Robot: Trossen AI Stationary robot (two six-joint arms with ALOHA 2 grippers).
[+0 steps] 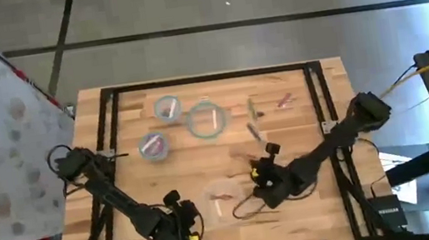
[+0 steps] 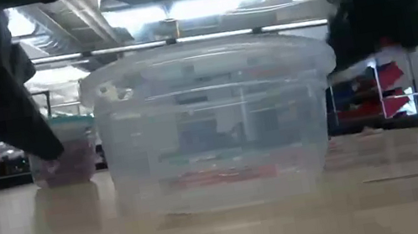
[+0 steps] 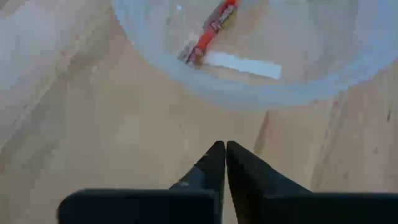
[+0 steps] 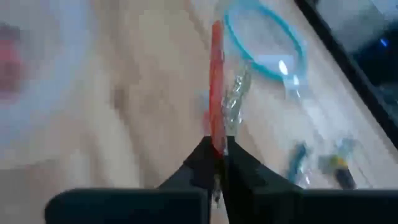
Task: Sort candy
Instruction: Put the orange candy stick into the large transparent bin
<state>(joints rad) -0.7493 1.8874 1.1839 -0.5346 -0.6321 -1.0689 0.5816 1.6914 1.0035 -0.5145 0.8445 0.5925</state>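
1. left gripper [image 1: 186, 227] waits at the near left part of the table [image 1: 124, 192], fingers pressed shut with nothing between them, just short of a clear tub [image 3: 249, 93].
2. that tub holds a thin red-orange candy stick [image 3: 211, 31] beside a white strip [image 3: 244, 64].
3. farther back on the left, two small bowls [image 1: 153, 144] with teal rims sit near each other; the nearer one shows something pinkish inside.
4. a larger teal-rimmed bowl [image 1: 205, 121] stands just right of them, near the middle.
5. right gripper [image 1: 257, 173] is right of centre, fingers closed on a thin red candy [image 4: 216, 93] with a clear crinkled wrapper end [image 4: 235, 102] beside it.
6. loose sweets [image 1: 283, 99] lie toward the far right; their colours are hard to make out.
7. in the low view the clear tub fills the middle and blocks most of the table behind it; both arms show only as dark shapes at the top corners.
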